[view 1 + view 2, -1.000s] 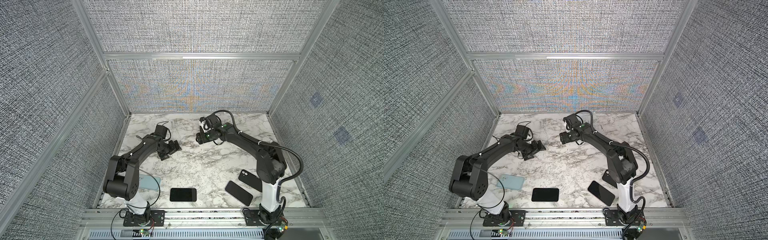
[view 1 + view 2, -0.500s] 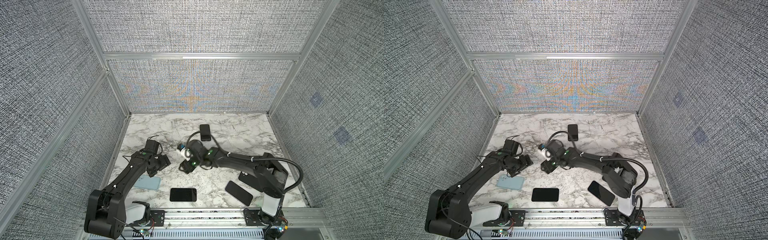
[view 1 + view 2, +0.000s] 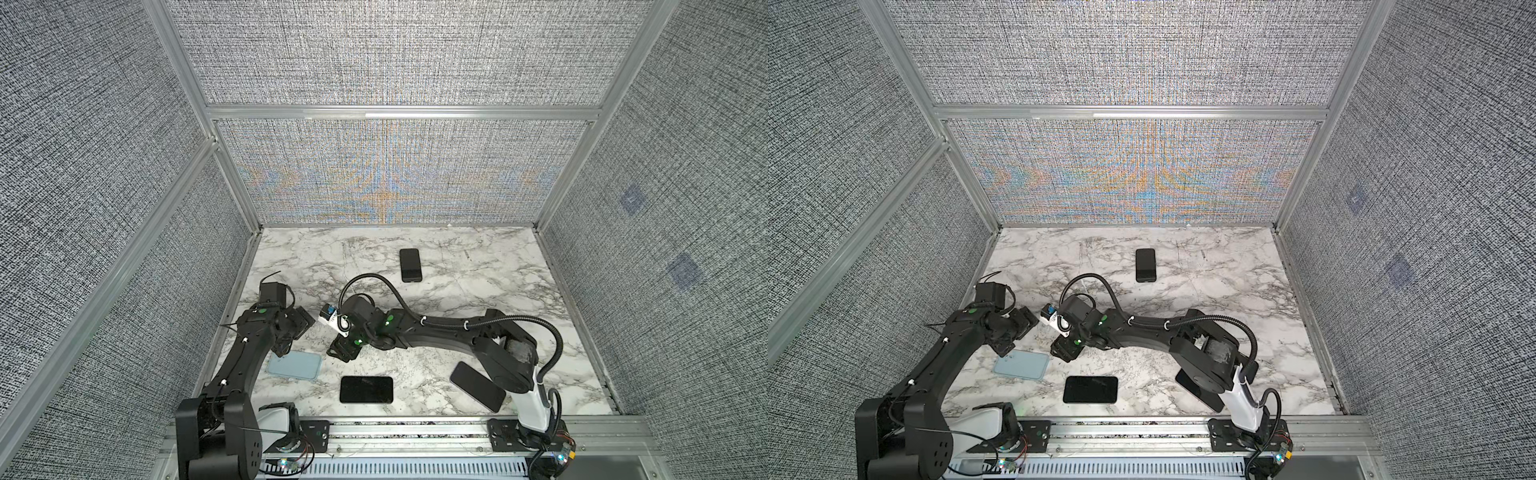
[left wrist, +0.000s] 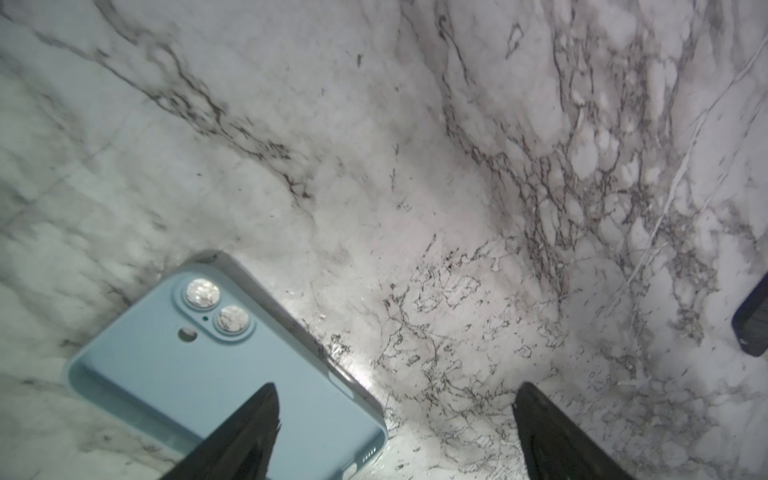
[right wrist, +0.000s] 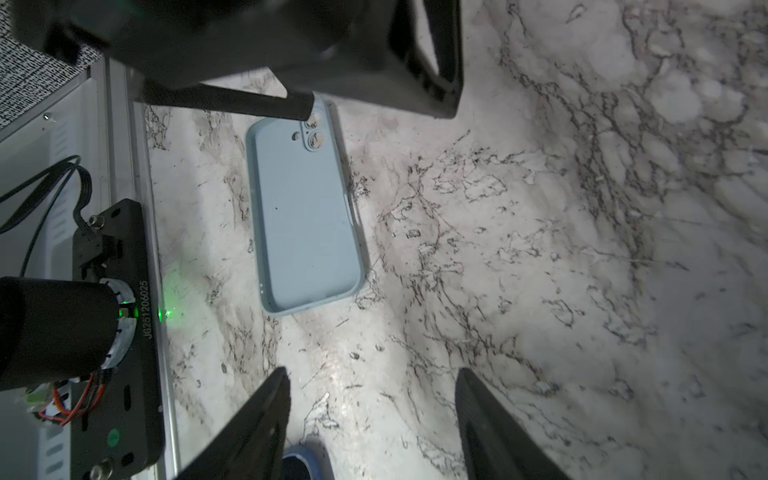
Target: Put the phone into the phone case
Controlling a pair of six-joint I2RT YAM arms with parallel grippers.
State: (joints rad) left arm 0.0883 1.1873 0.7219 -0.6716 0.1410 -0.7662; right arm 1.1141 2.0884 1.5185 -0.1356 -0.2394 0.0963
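A light blue phone case [image 3: 294,365] [image 3: 1021,365] lies open side up at the front left of the marble table. A black phone [image 3: 366,389] [image 3: 1090,389] lies flat, screen up, just to its right. My left gripper [image 3: 283,348] [image 4: 395,399] hangs open over the case's far end; one finger [image 4: 253,432] covers part of the case [image 4: 216,374]. My right gripper [image 3: 342,354] [image 5: 372,382] is open and empty, low over bare marble between case [image 5: 305,216] and phone. A dark, blue-rimmed corner [image 5: 297,463] shows by its fingers.
A second black phone [image 3: 478,385] lies at the front right, partly under the right arm. A third black phone [image 3: 410,264] [image 3: 1145,264] lies at the back middle. The left wall and front rail [image 5: 137,249] run close to the case.
Both arms have swung from the back of the table down toward the front left, the left one over the case. A black phone now shows at the back where the right gripper was.
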